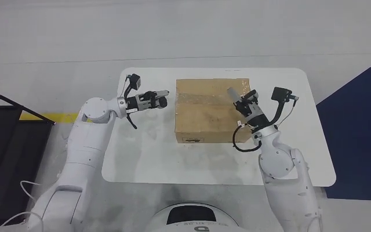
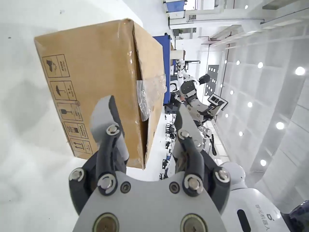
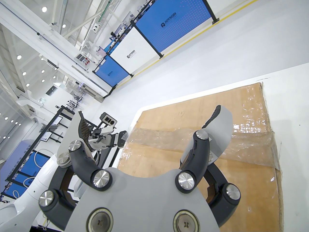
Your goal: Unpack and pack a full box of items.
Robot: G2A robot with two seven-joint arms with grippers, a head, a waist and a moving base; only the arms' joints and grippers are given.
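I'm seeing the brown rectangular cardboard box [image 1: 211,110] sitting closed on the smooth white round-cornered table [image 1: 145,162], its flaps sealed by wrinkled clear tape [image 3: 241,141]. The left gripper [image 1: 164,97] is hovering just beside the box's left wall, curved metal fingers spread apart. The right gripper [image 1: 242,94] is hanging over the lid's right part, fingers likewise apart

A white table [image 1: 145,159] is seen beneath the left claw [image 1: 164,97], blue partition panels [image 3: 178,18] well beyond the right claw [image 3: 149,115].
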